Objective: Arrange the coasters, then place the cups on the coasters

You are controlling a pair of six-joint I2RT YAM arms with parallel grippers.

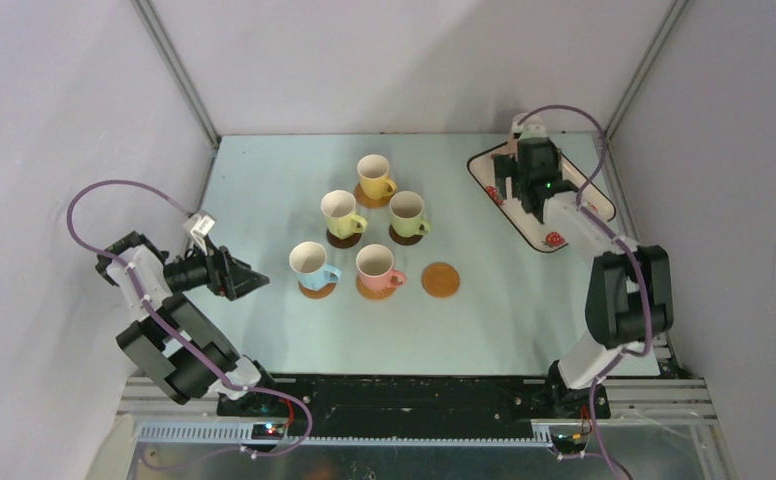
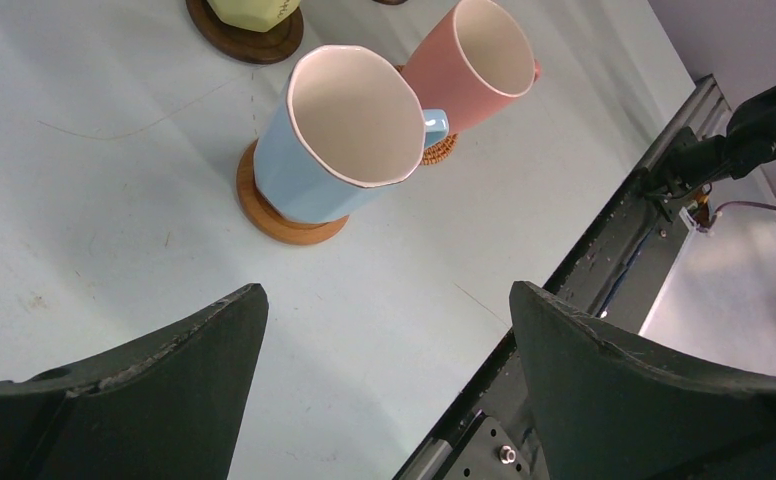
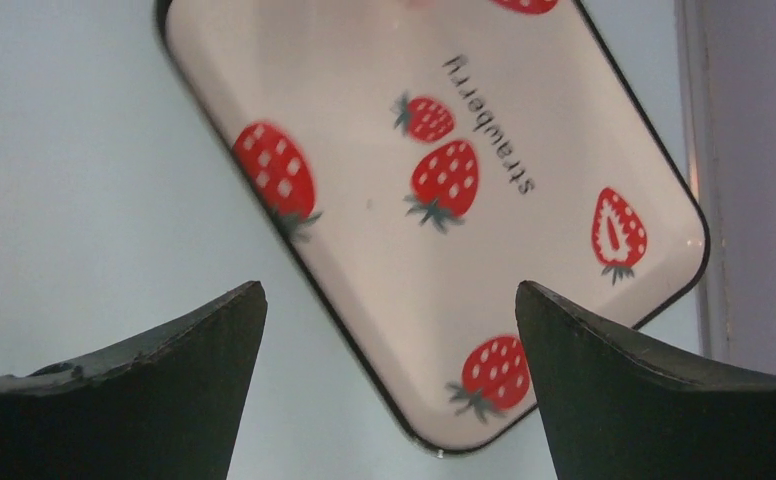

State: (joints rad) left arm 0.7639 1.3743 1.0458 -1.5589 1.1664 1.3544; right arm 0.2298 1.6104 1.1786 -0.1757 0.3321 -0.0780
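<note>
Five cups stand on coasters mid-table: a yellow cup (image 1: 374, 177), two pale green cups (image 1: 341, 212) (image 1: 406, 212), a light blue cup (image 1: 310, 263) and a pink cup (image 1: 375, 265). One orange-tan coaster (image 1: 440, 279) lies bare to the right of the pink cup. My left gripper (image 1: 255, 281) hovers left of the blue cup, open and holding nothing. The left wrist view shows the blue cup (image 2: 334, 140) on its tan coaster (image 2: 284, 225), with the pink cup (image 2: 474, 60) behind it. My right gripper (image 1: 520, 194) (image 3: 389, 300) hangs open over the strawberry tray, nothing between its fingers.
The cream strawberry tray (image 1: 574, 190) (image 3: 444, 150) lies at the back right, near the right wall. White walls close in the table on three sides. A black rail (image 2: 604, 260) runs along the near edge by the arm bases.
</note>
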